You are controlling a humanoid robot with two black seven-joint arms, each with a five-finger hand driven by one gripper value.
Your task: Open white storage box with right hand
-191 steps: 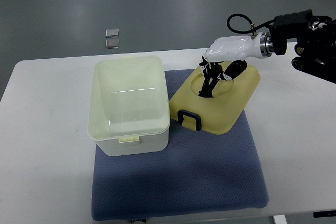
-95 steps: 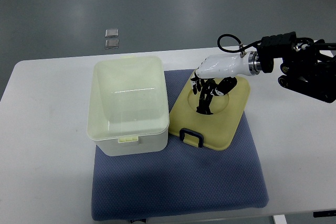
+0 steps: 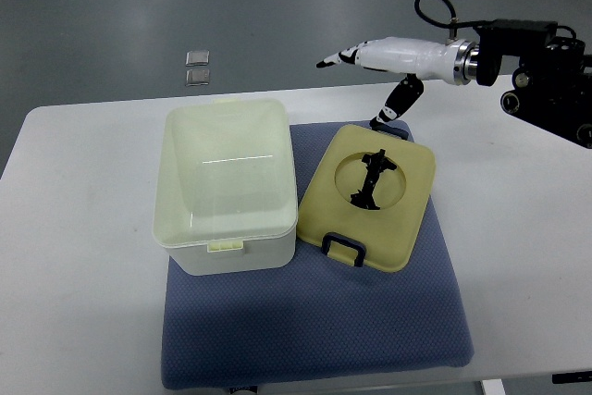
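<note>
Hovering with fingers spread and empty, the right hand hangs above the lid lying beside the open white storage box.

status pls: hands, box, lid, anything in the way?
Right hand open, raised above the lid's far edge, holding nothing. Left hand out of view. Box open; lid lies on the mat beside it. Nothing in the way.

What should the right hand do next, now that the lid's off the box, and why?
Probably just pull back to the right and rest. The lid lies flat on the blue mat beside the open white storage box, and the right hand hovers above it, fingers spread, holding nothing.
</note>
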